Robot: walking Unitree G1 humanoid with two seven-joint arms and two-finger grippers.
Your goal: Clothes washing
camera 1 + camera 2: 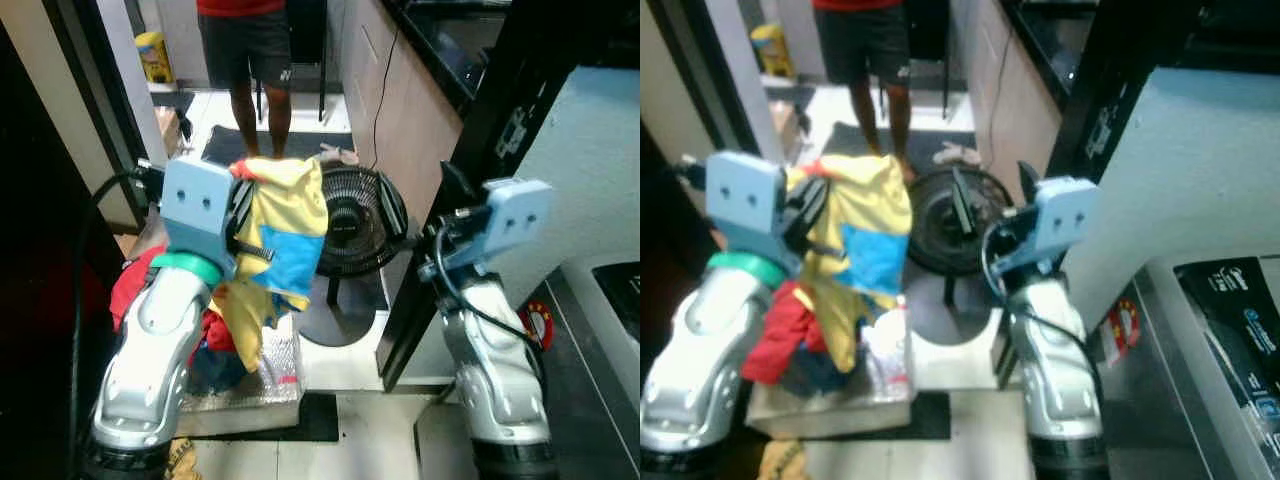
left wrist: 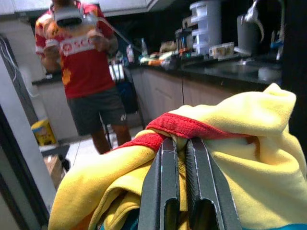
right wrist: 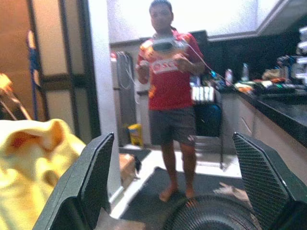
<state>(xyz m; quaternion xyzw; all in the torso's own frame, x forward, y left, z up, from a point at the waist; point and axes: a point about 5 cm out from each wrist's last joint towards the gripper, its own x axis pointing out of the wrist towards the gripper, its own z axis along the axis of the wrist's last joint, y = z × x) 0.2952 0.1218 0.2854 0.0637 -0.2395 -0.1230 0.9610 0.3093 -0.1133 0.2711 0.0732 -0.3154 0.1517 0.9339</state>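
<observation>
While my left pincer (image 2: 182,148) pinches only the yellow shirt (image 1: 285,235) by its red collar, its hanging tail may snag the fan (image 1: 355,220) beside my spread-open right pincer (image 3: 175,182).

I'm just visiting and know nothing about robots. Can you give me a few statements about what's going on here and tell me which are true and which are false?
1. The left gripper is shut on a yellow garment. True.
2. The right gripper holds a red towel. False: its fingers are spread open and hold nothing.
3. A black floor fan stands ahead of the robot. True.
4. A person stands beyond the fan. True.
5. The yellow garment lies flat on the floor. False: it hangs lifted above a pile of clothes.
</observation>
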